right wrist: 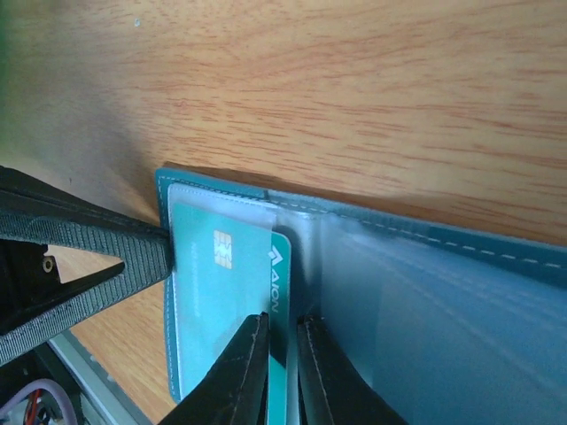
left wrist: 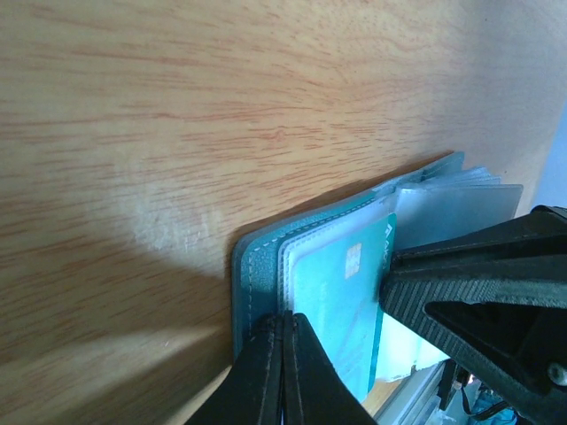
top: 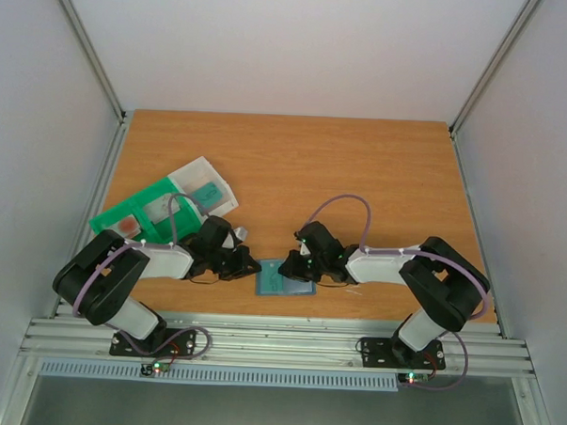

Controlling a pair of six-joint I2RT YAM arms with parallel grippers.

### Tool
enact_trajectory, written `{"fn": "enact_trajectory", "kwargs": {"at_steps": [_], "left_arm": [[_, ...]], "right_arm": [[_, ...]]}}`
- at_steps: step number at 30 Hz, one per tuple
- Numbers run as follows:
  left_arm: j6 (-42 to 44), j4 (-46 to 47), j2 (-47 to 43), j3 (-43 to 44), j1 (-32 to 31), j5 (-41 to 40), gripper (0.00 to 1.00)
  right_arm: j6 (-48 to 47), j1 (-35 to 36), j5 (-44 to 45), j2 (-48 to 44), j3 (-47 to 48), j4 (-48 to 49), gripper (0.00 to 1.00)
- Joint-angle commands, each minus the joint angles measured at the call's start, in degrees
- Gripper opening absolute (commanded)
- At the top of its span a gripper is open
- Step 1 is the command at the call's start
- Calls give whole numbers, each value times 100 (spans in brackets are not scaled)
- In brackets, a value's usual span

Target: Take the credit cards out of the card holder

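Note:
The slate-blue card holder (top: pixel 285 278) lies open on the table between both grippers, near the front edge. A teal credit card (right wrist: pixel 221 274) with a gold chip sits in its clear sleeve, its right edge sticking out past the sleeve. My left gripper (left wrist: pixel 285 320) is shut, its tips resting on the holder's (left wrist: pixel 252 266) stitched left border beside the card (left wrist: pixel 341 283). My right gripper (right wrist: pixel 283 320) stands a narrow gap apart, straddling the card's exposed edge: one finger over the card, the other on the clear sleeves (right wrist: pixel 425 328). Other cards are hidden.
A green tray (top: pixel 123 215) with a clear box (top: pixel 205 186) lies behind my left arm at the left. The table's front edge and a metal rail (top: pixel 278 339) run just below the holder.

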Motion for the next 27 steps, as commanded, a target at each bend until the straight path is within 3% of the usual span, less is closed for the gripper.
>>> {"fn": "enact_trajectory", "kwargs": {"at_steps": [1, 8, 27], "left_arm": [[71, -82, 67, -202, -35, -528, 0], [14, -125, 124, -226, -36, -585, 0], [1, -24, 415, -279, -35, -629, 0]], "right_arm": [[132, -118, -193, 196, -172, 402, 11], [313, -247, -423, 326, -366, 929, 1], [507, -475, -388, -38, -723, 993, 1]]}}
